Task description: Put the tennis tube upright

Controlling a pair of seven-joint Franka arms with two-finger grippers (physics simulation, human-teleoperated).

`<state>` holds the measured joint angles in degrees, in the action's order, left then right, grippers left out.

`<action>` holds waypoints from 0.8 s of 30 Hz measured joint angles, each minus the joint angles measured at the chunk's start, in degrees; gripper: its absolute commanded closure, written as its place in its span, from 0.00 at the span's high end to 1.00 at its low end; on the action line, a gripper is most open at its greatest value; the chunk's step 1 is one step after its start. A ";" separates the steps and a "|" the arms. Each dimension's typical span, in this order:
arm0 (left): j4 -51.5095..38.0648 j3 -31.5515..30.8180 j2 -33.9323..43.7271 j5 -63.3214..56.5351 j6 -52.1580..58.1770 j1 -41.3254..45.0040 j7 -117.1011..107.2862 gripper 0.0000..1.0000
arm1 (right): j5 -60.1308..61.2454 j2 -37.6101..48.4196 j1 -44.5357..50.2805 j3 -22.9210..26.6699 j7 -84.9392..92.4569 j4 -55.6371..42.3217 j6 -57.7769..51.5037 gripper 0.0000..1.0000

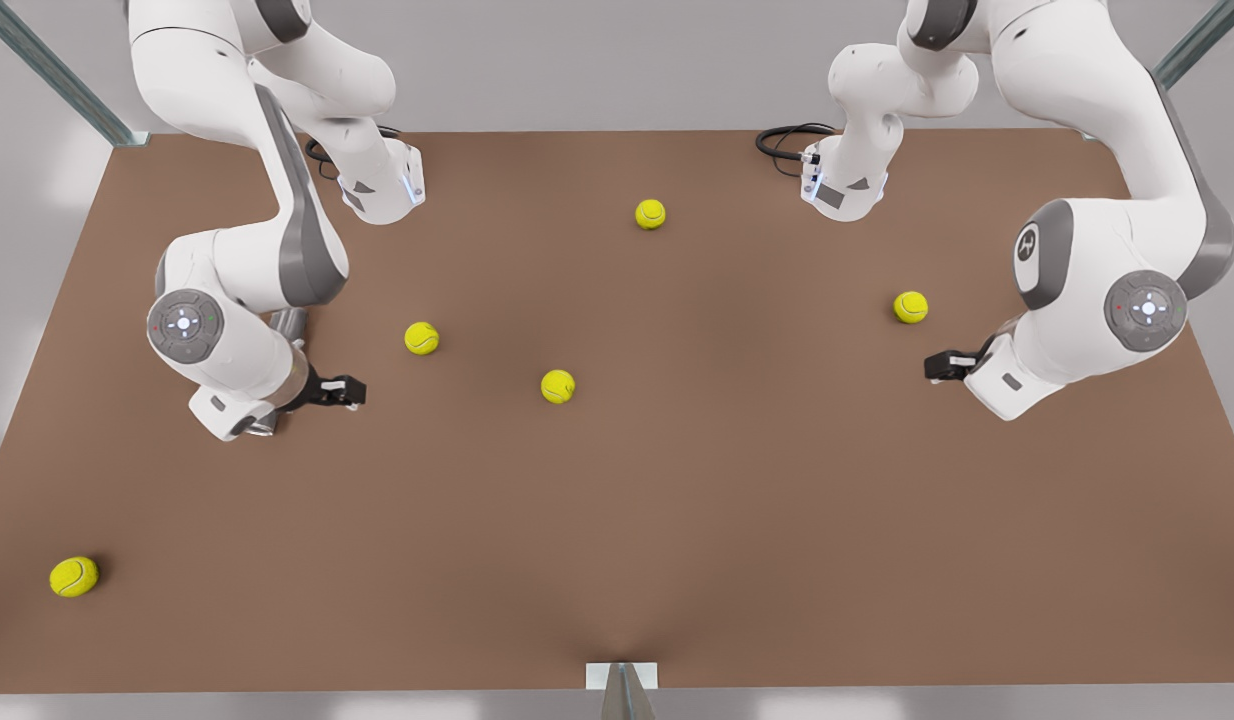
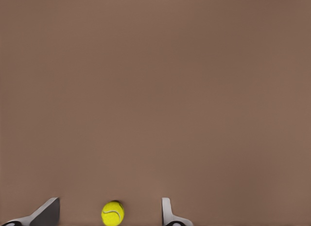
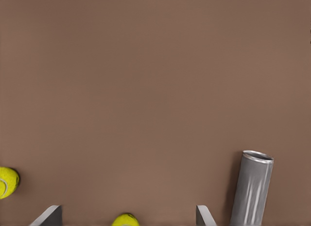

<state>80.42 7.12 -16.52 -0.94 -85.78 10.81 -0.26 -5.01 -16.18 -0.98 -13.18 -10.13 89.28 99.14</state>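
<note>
The tennis tube (image 3: 252, 187), a plain grey cylinder with a lighter rim, lies on the brown table just outside one finger of my right gripper (image 3: 129, 206). That gripper is open and holds nothing. In the front view the right gripper (image 1: 342, 390) is at the left, and the tennis tube (image 1: 290, 325) is mostly hidden under that arm. My left gripper (image 1: 945, 366) is at the front view's right, open and empty, far from the tube. In the left wrist view a tennis ball (image 2: 112, 213) lies on the table between the left gripper's (image 2: 111, 199) fingers.
Several yellow-green tennis balls lie scattered on the table (image 1: 677, 520): one at the back (image 1: 650, 214), two near the middle (image 1: 422, 338) (image 1: 557, 386), one by the left gripper (image 1: 910, 307), one at the front corner (image 1: 74, 577).
</note>
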 measured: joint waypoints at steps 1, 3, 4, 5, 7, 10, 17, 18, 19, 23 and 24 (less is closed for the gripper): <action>0.00 0.00 -0.01 0.00 0.00 0.00 0.00 1.00 | -0.07 -0.46 -0.47 0.00 0.91 -0.15 0.00 1.00; -0.01 0.00 -0.01 -0.01 0.00 0.00 0.00 1.00 | -0.70 -1.96 -0.95 0.09 0.25 0.23 -0.11 1.00; 0.00 0.00 -0.01 -0.01 0.00 0.00 0.00 1.00 | -0.62 -1.98 -2.97 0.10 0.11 2.04 -2.53 1.00; 0.00 0.00 -0.01 -0.01 0.00 0.00 0.00 1.00 | -0.29 -1.38 -4.06 0.10 -0.13 4.10 -7.15 1.00; 0.00 0.00 -0.09 0.06 0.00 0.10 0.07 1.00 | -0.43 8.21 -6.04 0.08 0.03 11.10 -10.23 1.00; 0.00 0.00 -0.18 0.39 -0.09 0.10 0.00 1.00 | -0.10 14.50 -8.83 0.05 0.07 24.93 0.39 1.00; 0.00 -0.05 -0.18 0.64 -0.09 0.06 0.00 1.00 | -0.60 13.85 -21.11 0.09 7.36 36.06 14.17 1.00; 0.08 0.00 -0.18 0.66 -0.09 0.88 0.00 1.00 | -0.53 13.79 -23.05 0.09 7.99 38.42 17.79 1.00; 0.09 -0.01 -0.27 0.66 -0.09 1.41 0.00 1.00 | -0.61 13.00 -24.37 0.11 8.01 38.76 19.24 1.00; 0.08 0.00 -0.53 0.71 -0.35 1.23 0.00 1.00 | -0.63 7.52 -27.60 0.10 12.33 40.29 27.18 1.00; 0.04 0.03 -0.58 0.73 -0.35 1.21 0.00 1.00 | -0.65 6.72 -27.78 0.09 13.68 41.63 29.98 1.00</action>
<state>80.46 7.15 -17.10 -0.22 -86.13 12.02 -0.26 -5.66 -9.46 -28.76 -13.09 3.55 130.91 129.12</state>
